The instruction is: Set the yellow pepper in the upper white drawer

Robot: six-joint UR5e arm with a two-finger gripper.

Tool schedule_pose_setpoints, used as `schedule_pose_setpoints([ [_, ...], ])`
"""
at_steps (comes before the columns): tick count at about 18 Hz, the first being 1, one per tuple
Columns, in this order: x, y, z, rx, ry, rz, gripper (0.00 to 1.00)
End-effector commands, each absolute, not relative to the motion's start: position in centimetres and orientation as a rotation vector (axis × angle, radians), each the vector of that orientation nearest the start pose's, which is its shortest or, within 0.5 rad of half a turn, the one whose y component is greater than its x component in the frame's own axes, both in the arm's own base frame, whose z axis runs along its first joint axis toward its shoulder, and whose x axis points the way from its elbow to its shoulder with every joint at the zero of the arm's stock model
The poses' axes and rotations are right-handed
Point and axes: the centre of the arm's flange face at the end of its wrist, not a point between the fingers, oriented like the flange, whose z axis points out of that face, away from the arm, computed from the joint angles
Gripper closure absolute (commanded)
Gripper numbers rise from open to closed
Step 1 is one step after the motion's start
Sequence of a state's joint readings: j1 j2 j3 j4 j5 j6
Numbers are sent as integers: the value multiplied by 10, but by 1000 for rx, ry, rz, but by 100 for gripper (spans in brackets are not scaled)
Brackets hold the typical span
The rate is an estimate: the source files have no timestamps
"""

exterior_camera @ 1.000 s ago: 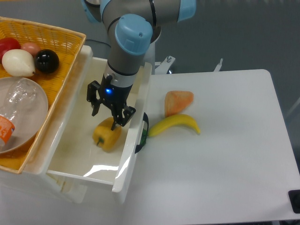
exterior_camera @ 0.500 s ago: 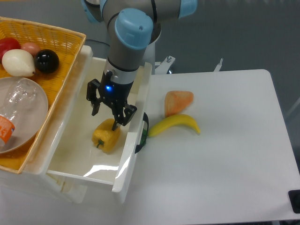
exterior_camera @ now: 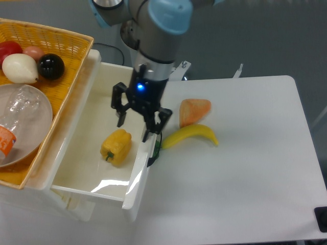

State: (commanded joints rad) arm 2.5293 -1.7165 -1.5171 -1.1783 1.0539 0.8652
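Yellow pepper (exterior_camera: 116,147) lies on the floor of the upper white drawer (exterior_camera: 88,173), below my jaws and off to their left, resting on its side with the green stem end turned toward the drawer's front corner. Nothing of mine touches it. It sits there because that is where the task wants it: well inside the deep walls, away from the rim, so it cannot roll out.

My gripper (exterior_camera: 136,122) hangs above the drawer's right wall, jaws spread wide and holding nothing. One finger (exterior_camera: 121,109) stands over the drawer's inside; the other is over the wall edge, near the dark handle (exterior_camera: 157,144). Beyond my jaws to the right, out on the table (exterior_camera: 240,168), lie the banana (exterior_camera: 190,136) and an orange wedge-shaped piece (exterior_camera: 194,111), touching or very nearly so; neither concerns me.

Against the picture of half a second ago, the change is mine, not the pepper's. Then my fingers straddled the pepper closely, right over it inside the drawer. Now I stand higher and further right, clear of it, with my wrist swung over the wall. The pepper has kept its spot and pose, which I judge means the release was clean and the placing is done.
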Motion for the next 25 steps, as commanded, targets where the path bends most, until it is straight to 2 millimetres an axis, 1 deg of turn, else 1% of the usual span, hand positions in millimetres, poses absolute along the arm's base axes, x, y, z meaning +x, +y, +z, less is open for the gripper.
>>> schedule_pose_setpoints([
  [2, -388, 474, 481, -2549, -57, -97, 22],
  [4, -412, 464, 472, -2543, -91, -71, 6],
  [5, -424, 461, 467, -2542, -108, -60, 0],
  [6, -432, 461, 462, -2541, -115, -58, 0],
  [8, -460, 449, 449, -2547, -161, -57, 0],
  [9, -469, 444, 443, -2552, -153, -52, 0],
  [10, -477, 440, 434, -2562, -124, -46, 0],
  [11, -485, 432, 429, -2571, -110, -35, 0],
  [13, -501, 420, 412, -2584, -98, -39, 0],
  [15, -520, 408, 389, -2611, -11, -18, 0],
  [16, -527, 399, 378, -2660, 51, 15, 0],
  [17, -534, 389, 371, -2738, 125, 73, 0],
  [18, -538, 383, 364, -2803, 219, 116, 0],
  [19, -541, 380, 358, -2820, 309, 130, 0],
  [20, -549, 375, 352, -2832, 369, 138, 0],
  [21, -558, 368, 340, -2870, 375, 132, 0],
  [23, -570, 357, 328, -2977, 378, 157, 0],
  [24, -577, 353, 318, -3042, 389, 167, 0],
  [25, -579, 352, 308, -3101, 403, 166, 0],
])
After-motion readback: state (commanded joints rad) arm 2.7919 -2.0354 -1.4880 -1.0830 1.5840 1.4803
